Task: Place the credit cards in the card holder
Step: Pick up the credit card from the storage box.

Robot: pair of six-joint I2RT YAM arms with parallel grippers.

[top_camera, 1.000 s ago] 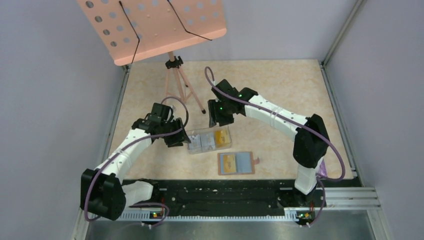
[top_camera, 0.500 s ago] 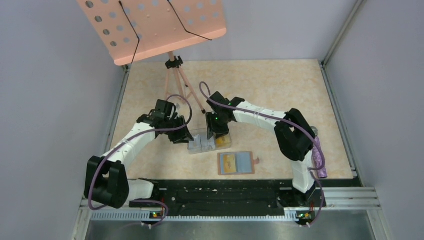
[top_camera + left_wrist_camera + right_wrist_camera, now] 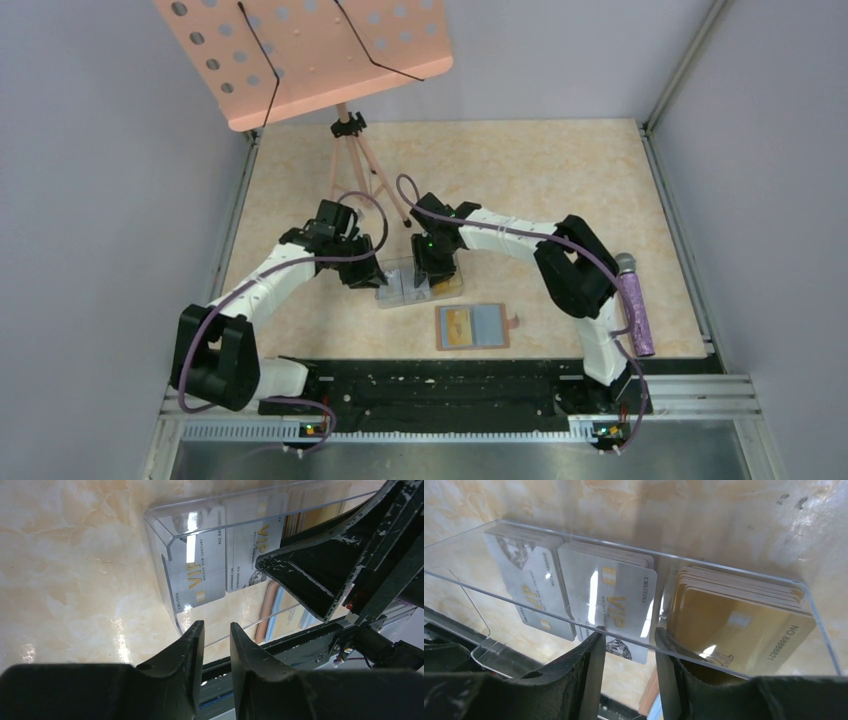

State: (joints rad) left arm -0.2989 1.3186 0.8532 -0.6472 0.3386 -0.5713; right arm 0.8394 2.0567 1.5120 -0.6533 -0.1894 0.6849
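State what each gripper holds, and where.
Cannot tell: left gripper at the end of the clear box, right gripper over its credit cards; no grip shows.

The fingers [image 3: 584, 680] of the right gripper [image 3: 627, 636] are matt black. Beyond them, two stacks of credit cards [image 3: 616, 600] show silver-grey faces with gold VIP lettering and a faceted gem print. To the right of the fingers, a third stack [image 3: 734, 625] is gold-yellow. The box [image 3: 165, 555] is clear and the table [image 3: 724, 510] is marbled cream-peach. The card holder [image 3: 490, 325] is brown-edged and blue-grey inside.
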